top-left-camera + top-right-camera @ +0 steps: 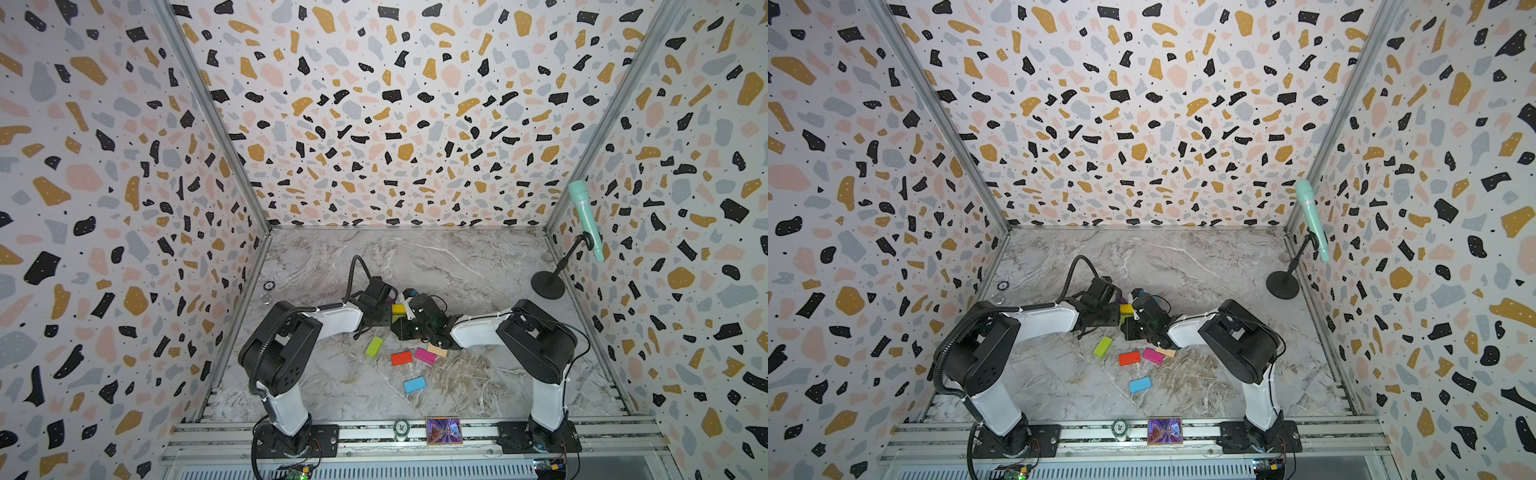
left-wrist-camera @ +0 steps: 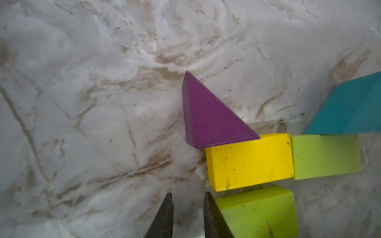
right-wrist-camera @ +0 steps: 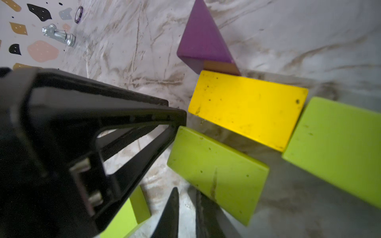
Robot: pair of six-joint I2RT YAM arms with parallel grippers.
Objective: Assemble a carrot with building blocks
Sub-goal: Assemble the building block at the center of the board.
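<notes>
9 o'clock edge: poker chip (image 1: 269, 285), silver chess piece (image 1: 266, 298). Centre: left gripper (image 2: 188, 193) narrowly parted, empty, beside carrot (image 2: 249, 160) start; mostly hidden from above by both wrists. Right gripper (image 3: 186, 190) slightly open, empty, also at centre. Loose building blocks (image 1: 401, 358) at 6 o'clock. Microphone (image 1: 585, 218) at 2 o'clock.

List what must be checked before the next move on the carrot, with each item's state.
1. Left gripper empty: ok, jaws apart, nothing between.
2. Right gripper empty: ok, slightly open.
3. Yellow block flush with end lime block: ok.
4. Side lime block flush with yellow: not ok, skewed, gap.
5. Purple triangle touching yellow: ok.
6. Teal triangle touching end lime block: cannot tell.
</notes>
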